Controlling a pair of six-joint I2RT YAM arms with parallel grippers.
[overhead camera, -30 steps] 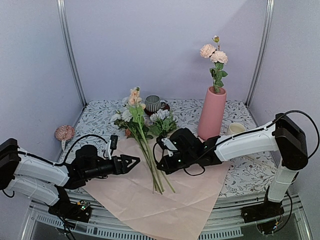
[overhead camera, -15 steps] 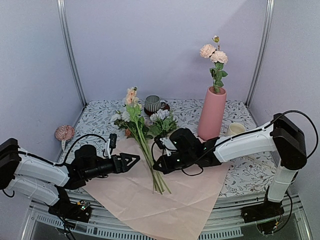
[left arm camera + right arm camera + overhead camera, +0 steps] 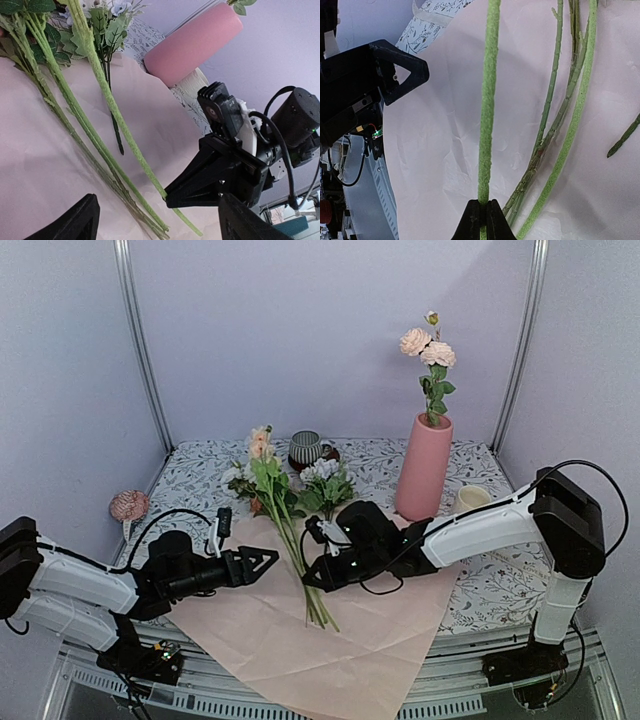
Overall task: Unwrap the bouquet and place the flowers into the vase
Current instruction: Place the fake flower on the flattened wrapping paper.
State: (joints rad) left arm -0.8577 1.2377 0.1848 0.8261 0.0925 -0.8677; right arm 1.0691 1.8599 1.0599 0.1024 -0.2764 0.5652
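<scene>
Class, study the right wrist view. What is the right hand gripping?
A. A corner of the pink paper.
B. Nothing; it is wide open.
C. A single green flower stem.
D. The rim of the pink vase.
C: the right hand is shut on one green stem that runs up from between its fingertips, over the pink paper.

The left arm (image 3: 80,590) is stretched low from its base toward the middle, with the wrist kept roughly level. The left gripper (image 3: 268,562) is held wide open, its fingers (image 3: 75,220) spread far apart. The right arm (image 3: 480,530) is reached in from the right, the forearm sloped down toward the middle. The right gripper (image 3: 480,202) is pointed down and leftward and is pinched tight on a stem (image 3: 487,100). The two grippers are faced toward each other, near but apart.
</scene>
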